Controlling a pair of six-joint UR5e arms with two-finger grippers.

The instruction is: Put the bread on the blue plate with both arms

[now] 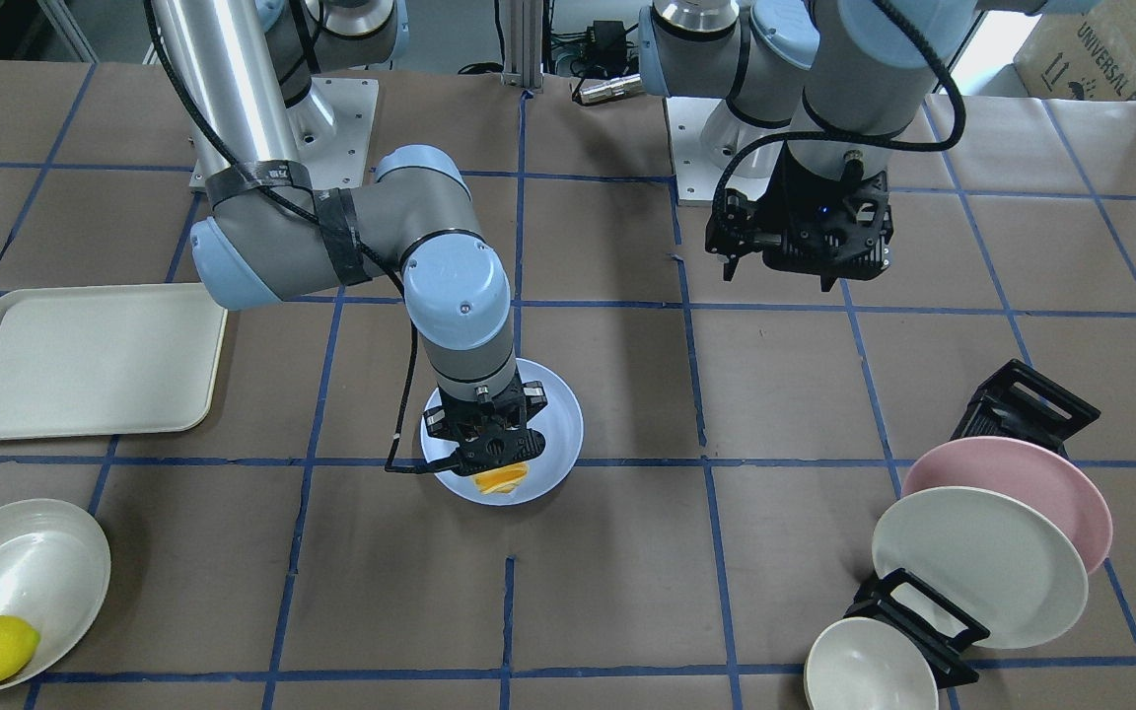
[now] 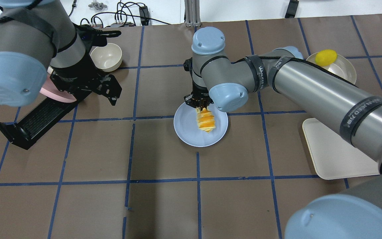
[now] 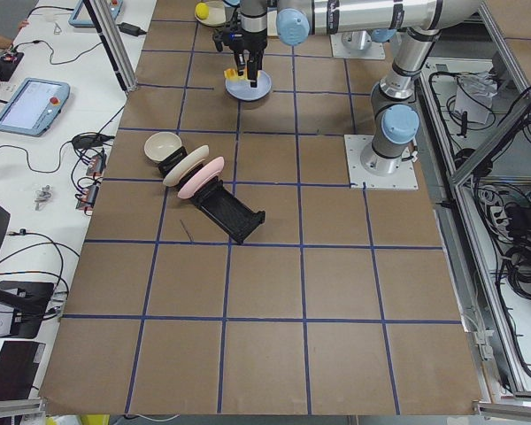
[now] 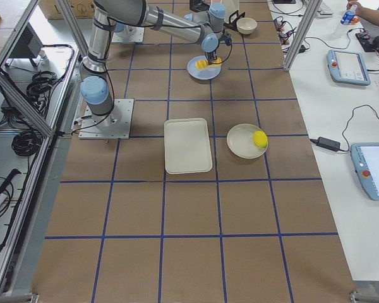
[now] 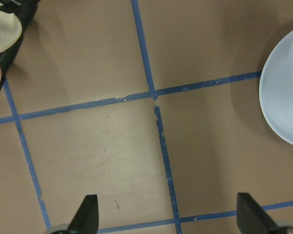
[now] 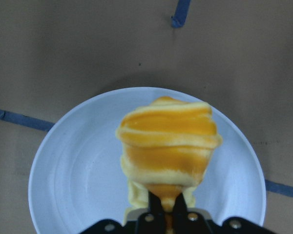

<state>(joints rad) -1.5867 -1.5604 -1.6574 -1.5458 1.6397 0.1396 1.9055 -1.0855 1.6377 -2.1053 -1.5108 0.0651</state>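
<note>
Two grippers, two stories: right gripper (image 6: 167, 208) is nearly closed, pinching one end of the bread (image 6: 168, 146), which sits low over the blue plate (image 6: 73, 175), rim showing all around it. Left gripper (image 5: 168, 217) hangs spread wide above brown table (image 5: 97, 156), plate edge off to one side.

Built of silver-grey tubes, right arm (image 2: 313, 89) and left arm (image 1: 854, 79) alike, with pale blue screw-dotted joint caps. Banded in white-lettered black tape, trailing black cables. Tipped with black left gripper (image 5: 167, 214) and right gripper (image 6: 167, 204).
</note>
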